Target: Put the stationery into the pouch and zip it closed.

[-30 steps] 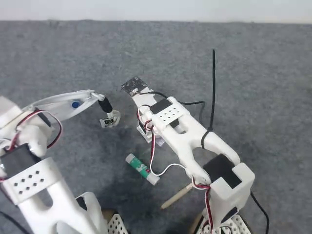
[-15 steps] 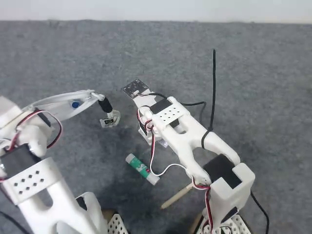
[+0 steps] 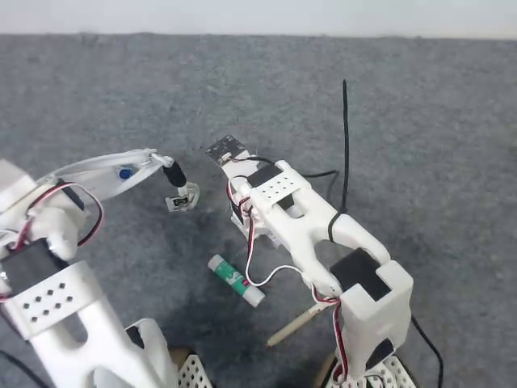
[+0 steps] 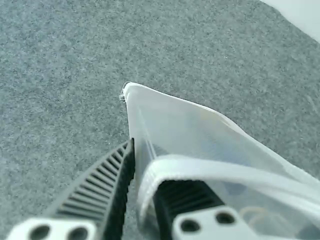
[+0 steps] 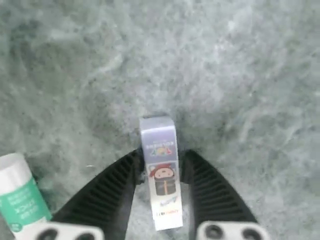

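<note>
The right tool (image 5: pixel 161 156) has its ribbed fingers closing around an eraser (image 5: pixel 159 145), not yet gripping it. Its paper sleeve shows a little cartoon figure and print too fine to make out, and its long axis runs straight out along the fingers, far end poking past the tips over the grey counter (image 5: pixel 240 60). Over on the other side the left tool (image 4: pixel 145 165) is clamped on the zip rim of the clear pouch (image 4: pixel 200 130), whose far corner points away from it. Between the arms a glue stick (image 3: pixel 236 280) with a green-and-white label lies slantwise on the counter, a pencil (image 3: pixel 292 325) near it.
</note>
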